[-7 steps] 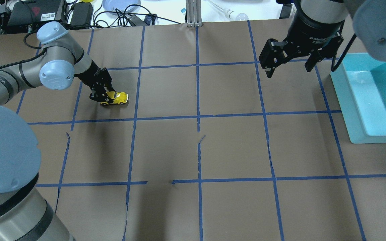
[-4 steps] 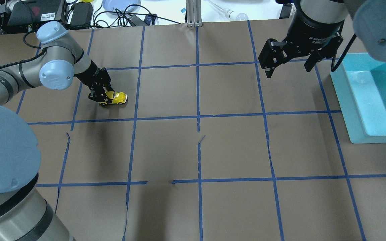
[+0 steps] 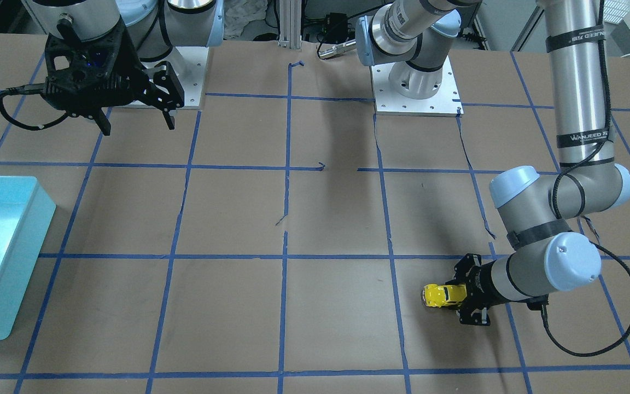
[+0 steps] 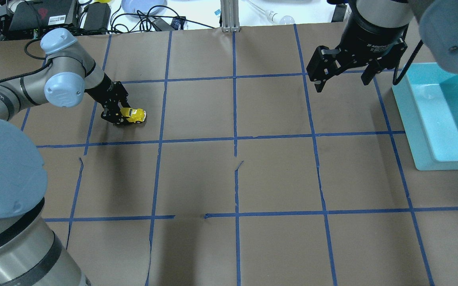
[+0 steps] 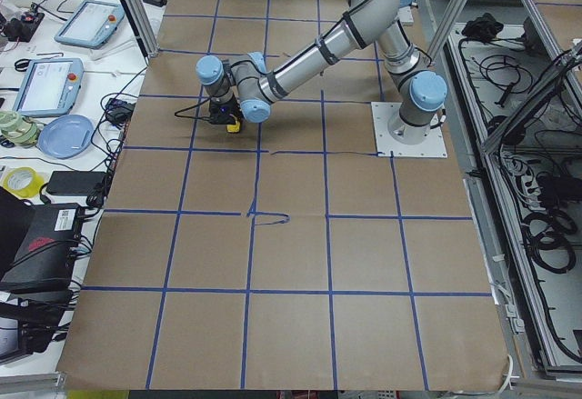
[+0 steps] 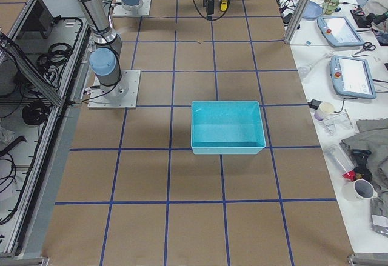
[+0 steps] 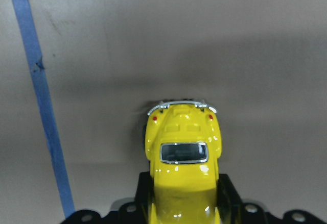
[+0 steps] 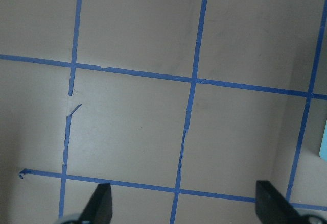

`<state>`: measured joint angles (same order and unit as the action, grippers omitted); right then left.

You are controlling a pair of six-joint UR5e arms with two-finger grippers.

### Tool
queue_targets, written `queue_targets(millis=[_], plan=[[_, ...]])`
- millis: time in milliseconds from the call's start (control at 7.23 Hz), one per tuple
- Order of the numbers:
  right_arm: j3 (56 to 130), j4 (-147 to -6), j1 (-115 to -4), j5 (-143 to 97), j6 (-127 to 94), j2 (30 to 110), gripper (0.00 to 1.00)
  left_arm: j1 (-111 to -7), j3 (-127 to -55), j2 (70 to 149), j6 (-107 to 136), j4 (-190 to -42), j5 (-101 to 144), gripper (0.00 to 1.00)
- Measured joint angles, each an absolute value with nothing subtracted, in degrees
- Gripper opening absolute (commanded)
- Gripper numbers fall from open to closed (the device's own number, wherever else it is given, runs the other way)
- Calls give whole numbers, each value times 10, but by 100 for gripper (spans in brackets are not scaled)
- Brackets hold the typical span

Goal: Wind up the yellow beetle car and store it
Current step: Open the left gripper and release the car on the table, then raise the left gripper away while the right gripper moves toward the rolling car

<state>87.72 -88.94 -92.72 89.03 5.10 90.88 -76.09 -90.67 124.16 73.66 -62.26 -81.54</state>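
Observation:
The yellow beetle car (image 4: 135, 115) stands on its wheels on the brown paper at the far left of the table. My left gripper (image 4: 122, 115) lies low and nearly level, about half open around one end of the car. The front-facing view shows the car (image 3: 442, 295) sticking out of the gripper (image 3: 465, 295). In the left wrist view the car (image 7: 183, 152) sits between the jaws with a silvery bumper pointing away. My right gripper (image 4: 342, 85) hangs open and empty above the far right of the table; its fingers (image 8: 99, 203) show apart in the right wrist view.
A turquoise bin (image 4: 427, 119) stands at the table's right edge, near the right gripper. Blue tape lines grid the brown paper (image 4: 237, 174). Cables, tablets and clutter lie beyond the far edge.
My left gripper has drawn the car a short way to the left along the table. The right arm has not moved.

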Motion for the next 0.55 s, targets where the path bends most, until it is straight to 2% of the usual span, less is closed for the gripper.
queue_targets(millis=[277, 553], plan=[[877, -889, -927, 890, 51, 909, 100, -765, -904, 1229, 743, -621, -818, 88], [877, -889, -927, 890, 51, 909, 100, -774, -898, 1199, 738, -623, -820, 88]])
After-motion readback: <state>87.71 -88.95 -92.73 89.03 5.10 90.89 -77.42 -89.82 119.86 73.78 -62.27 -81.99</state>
